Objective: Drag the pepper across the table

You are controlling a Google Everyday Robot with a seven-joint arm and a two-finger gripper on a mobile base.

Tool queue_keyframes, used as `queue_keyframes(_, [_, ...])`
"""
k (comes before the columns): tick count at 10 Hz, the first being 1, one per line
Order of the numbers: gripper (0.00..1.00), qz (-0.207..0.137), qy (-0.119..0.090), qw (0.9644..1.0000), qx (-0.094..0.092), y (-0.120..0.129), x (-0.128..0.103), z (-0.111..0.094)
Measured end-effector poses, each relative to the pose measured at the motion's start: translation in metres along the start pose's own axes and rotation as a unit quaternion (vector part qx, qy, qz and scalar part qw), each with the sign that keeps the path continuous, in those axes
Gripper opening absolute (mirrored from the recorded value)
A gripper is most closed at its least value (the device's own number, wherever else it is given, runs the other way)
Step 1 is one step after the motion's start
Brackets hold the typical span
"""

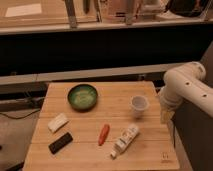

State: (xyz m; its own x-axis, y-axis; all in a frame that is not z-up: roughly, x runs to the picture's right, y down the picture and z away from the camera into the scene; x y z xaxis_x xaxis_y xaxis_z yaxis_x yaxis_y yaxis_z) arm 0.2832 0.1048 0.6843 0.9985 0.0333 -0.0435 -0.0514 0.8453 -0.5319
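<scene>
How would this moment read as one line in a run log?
stage: drag not begun | claw: open, at right edge of table | pepper: untouched, front middle, left of bottle

gripper [166, 116]: table [85, 125] right edge, blurred | arm [182, 82]: cropped right

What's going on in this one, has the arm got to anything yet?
Nothing is being handled yet. The robot's gripper hangs open at the right edge of the table, holding nothing, just right of the white cup. The pepper lies untouched near the front middle, between the black block and the white bottle lying on its side. A green bowl sits at the back.
</scene>
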Motion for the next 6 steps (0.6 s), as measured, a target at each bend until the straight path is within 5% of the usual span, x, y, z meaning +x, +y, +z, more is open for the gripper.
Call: queue_keyframes(6, [0.80,0.000,0.000,1.0000,-0.001,0.0003,0.0000,0.0011])
